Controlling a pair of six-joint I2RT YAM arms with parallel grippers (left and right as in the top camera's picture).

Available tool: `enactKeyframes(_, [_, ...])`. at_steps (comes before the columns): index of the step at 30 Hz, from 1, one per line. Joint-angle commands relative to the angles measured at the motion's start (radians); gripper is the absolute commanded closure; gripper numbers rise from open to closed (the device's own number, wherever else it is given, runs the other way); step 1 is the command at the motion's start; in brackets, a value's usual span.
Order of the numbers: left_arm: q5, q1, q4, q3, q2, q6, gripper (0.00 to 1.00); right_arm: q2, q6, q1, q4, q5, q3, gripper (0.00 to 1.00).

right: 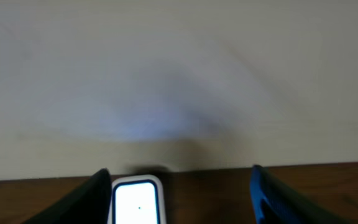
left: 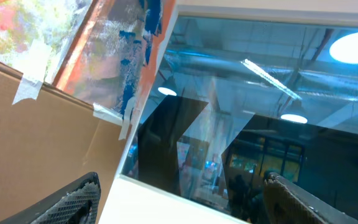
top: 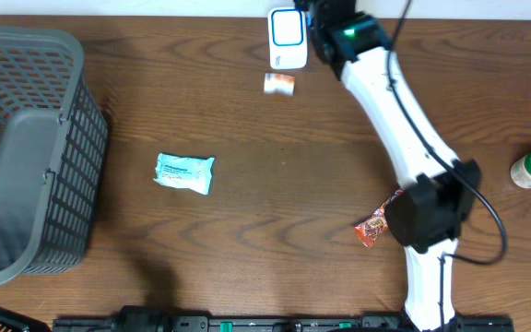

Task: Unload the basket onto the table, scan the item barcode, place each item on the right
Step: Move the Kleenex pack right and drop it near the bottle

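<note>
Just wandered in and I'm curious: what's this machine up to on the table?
The right gripper, open and empty, hovers by the white scanner at the far edge of the table. A small packet lies just in front of it. A teal packet lies mid-table. The left gripper is open too, holding nothing.

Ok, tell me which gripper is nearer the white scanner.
Right. The right gripper hovers high up near the scanner at the far edge of the table; the left gripper is outside the overhead view, facing a window.
</note>
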Motion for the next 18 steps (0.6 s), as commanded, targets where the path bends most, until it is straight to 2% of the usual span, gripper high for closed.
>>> enactKeyframes(1, [-0.006,0.003,0.012,0.001,-0.009,-0.001,0.16,0.018,-0.019,0.0,-0.101,-0.055,-0.005,0.25])
enactKeyframes(3, [-0.006,0.003,0.012,0.001,-0.009,-0.001,0.16,0.03,0.008,0.0,-0.173,-0.111,-0.013,0.15])
enactKeyframes(6, [-0.006,0.003,0.012,0.001,-0.009,-0.001,0.16,0.045,0.093,0.002,-0.25,-0.174,-0.04,0.11])
enactKeyframes(11, [-0.006,0.003,0.011,0.001,-0.009,-0.001,0.16,0.086,0.346,0.023,-0.367,-0.276,-0.113,0.01])
enactKeyframes(14, [-0.007,0.003,0.011,0.001,-0.009,-0.001,0.16,0.127,0.463,0.053,-0.354,-0.309,-0.176,0.01])
enactKeyframes(18, [-0.007,0.003,0.011,0.001,-0.009,-0.001,0.16,0.213,0.534,0.108,-0.29,-0.293,-0.221,0.01])
